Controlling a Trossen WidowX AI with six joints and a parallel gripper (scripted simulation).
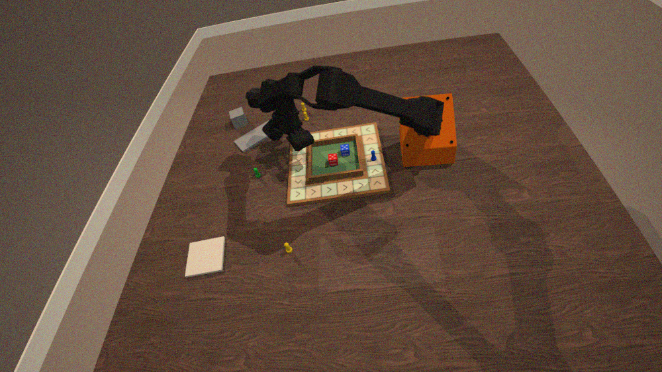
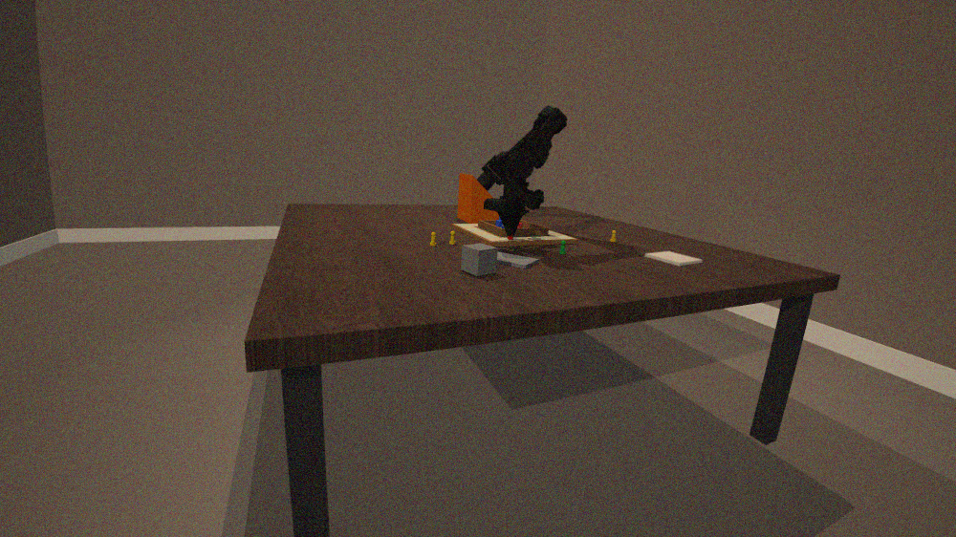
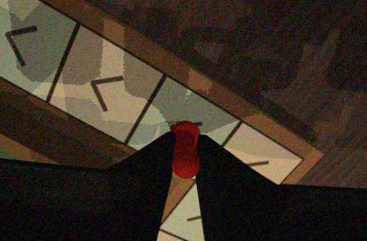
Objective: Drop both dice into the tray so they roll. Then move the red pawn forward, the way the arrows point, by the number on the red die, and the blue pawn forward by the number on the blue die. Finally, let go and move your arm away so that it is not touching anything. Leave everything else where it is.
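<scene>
My gripper (image 1: 300, 143) (image 2: 510, 232) (image 3: 185, 142) is shut on the red pawn (image 2: 510, 238) (image 3: 185, 166), with a finger on either side of it. The pawn is over the track square beside the far-left corner of the board (image 1: 329, 189); whether it touches the board is unclear. The gripper hides it in the top view. The red die (image 1: 332, 159) and blue die (image 1: 345, 149) lie in the tray (image 1: 337, 177); their pips are too small to count surely. The blue pawn (image 1: 373, 155) stands on the board's right-hand track.
A green pawn (image 1: 257, 172) (image 2: 562, 247) stands left of the board. Yellow pawns (image 1: 305, 116) (image 1: 288, 247) stand behind and in front. A grey block (image 1: 237, 118) (image 2: 479, 259), grey slab (image 1: 249, 138), pale square plate (image 1: 205, 256) (image 2: 673, 258) and orange block (image 1: 428, 154) are around.
</scene>
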